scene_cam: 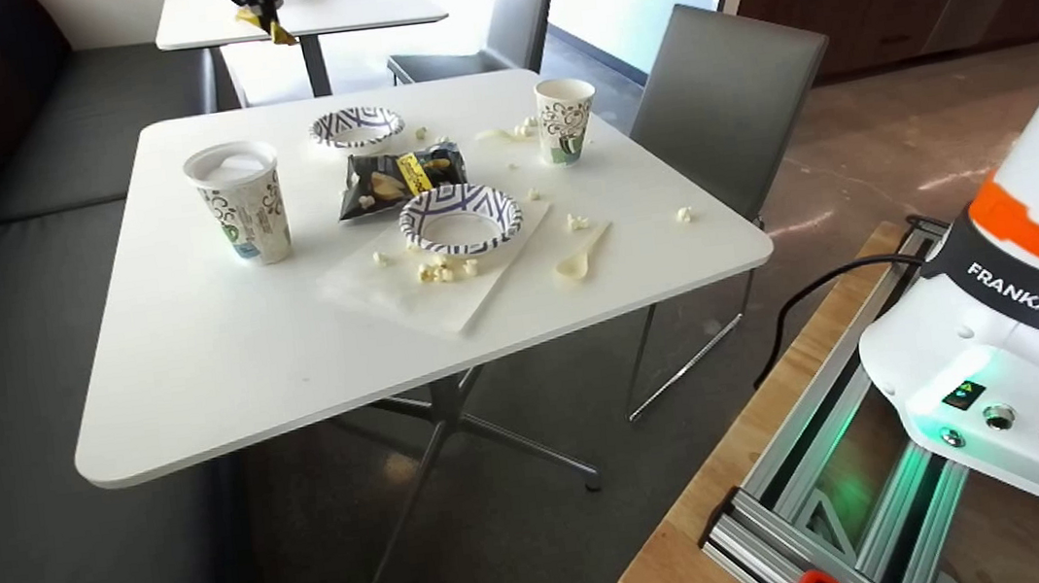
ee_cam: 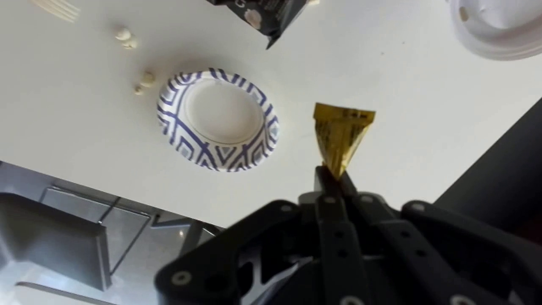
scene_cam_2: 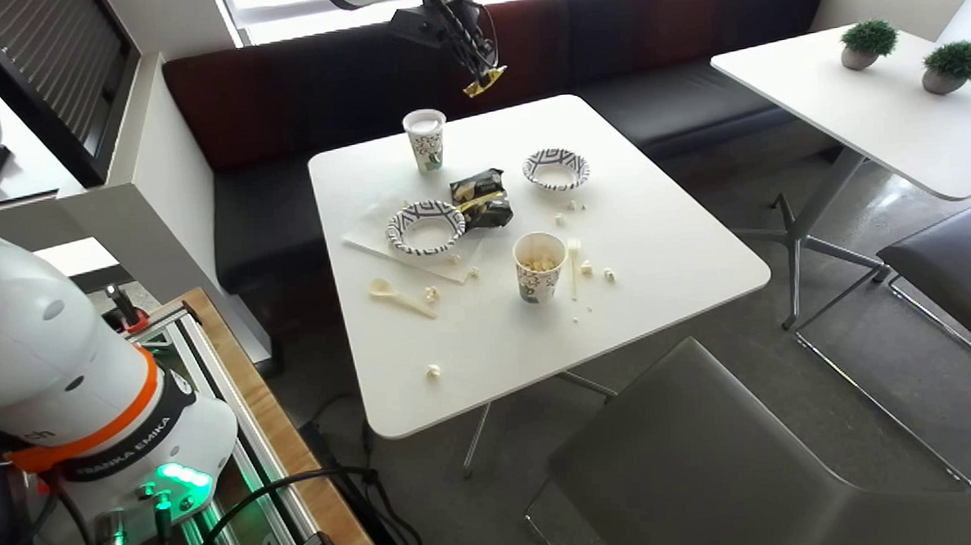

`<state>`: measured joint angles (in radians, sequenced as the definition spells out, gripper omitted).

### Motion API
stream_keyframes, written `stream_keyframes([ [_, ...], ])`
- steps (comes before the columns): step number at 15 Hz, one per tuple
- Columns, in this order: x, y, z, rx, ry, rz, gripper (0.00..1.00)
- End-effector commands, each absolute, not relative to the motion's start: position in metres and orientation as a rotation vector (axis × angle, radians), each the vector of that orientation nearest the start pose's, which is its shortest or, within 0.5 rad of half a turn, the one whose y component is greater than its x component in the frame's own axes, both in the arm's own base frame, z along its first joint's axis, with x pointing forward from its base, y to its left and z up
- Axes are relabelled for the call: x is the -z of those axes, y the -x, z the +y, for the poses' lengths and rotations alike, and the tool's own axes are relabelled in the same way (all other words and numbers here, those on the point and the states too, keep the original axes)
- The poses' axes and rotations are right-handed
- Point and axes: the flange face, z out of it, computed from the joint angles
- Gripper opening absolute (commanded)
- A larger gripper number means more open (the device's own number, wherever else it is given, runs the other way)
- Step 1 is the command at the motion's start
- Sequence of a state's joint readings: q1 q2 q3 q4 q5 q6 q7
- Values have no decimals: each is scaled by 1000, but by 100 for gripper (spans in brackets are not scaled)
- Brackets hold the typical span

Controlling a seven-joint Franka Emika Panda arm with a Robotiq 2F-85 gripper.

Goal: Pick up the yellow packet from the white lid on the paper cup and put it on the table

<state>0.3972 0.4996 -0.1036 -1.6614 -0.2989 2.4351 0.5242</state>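
"Up near the dark bench [ee_cam: 508,178], well higher than the table [scene_cam_2: 657,257], the claw [ee_cam: 336,176] is pinching the yellow packet [ee_cam: 341,131]. Pick's done imo, only the putting-down is left."

"Pinched by an end, or how?"

"Round the middle, looks like. Both exterior views have yellow poking out either side of the claw, on a slant, so the long axis runs crosswise to it. (Wrist view gives you just one flared end, the other's hidden.)"

"And the paper cup [scene_cam: 252,214]?"

"Upright, with the white lid [scene_cam: 236,167] on top, well apart from the packet, so no snag there I think."

"So straight down and let go?"

"Not so sure. The wrist view puts bare table behind the packet, between the patterned bowl [ee_cam: 224,112] on the left and that bench. But in both exterior views the packet shows against stuff past the table's far edge, so I can't tell if what's right below is table or just off the edge. I'd shift toward the bowl first, then go down."

"Flat landing?"

"Should be, if you get it level: lying crosswise, it'd come down along its length rather than on one end. Just my guess, though."
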Motion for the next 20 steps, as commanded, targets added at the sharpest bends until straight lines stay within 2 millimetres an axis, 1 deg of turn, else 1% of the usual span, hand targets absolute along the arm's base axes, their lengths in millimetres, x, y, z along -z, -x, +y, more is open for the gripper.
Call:
stream_keyframes([
  [1,-349,-673,206,544,3248,91,2],
  [3,-350,-675,203,510,3263,164,2],
  [7,-347,-676,206,508,3259,187,2],
  [8,-347,-676,207,508,3258,188,0],
  [9,-337,-685,197,515,3293,281,0],
  [11,-318,-689,170,455,3354,439,0],
  [14,-286,-684,112,357,3406,684,0],
  [16,-267,-679,77,263,3414,861,0],
  [17,-258,-677,63,207,3415,943,0],
  [19,-237,-667,39,65,3416,1079,0],
  [20,-231,-665,40,37,3411,1064,0],
])
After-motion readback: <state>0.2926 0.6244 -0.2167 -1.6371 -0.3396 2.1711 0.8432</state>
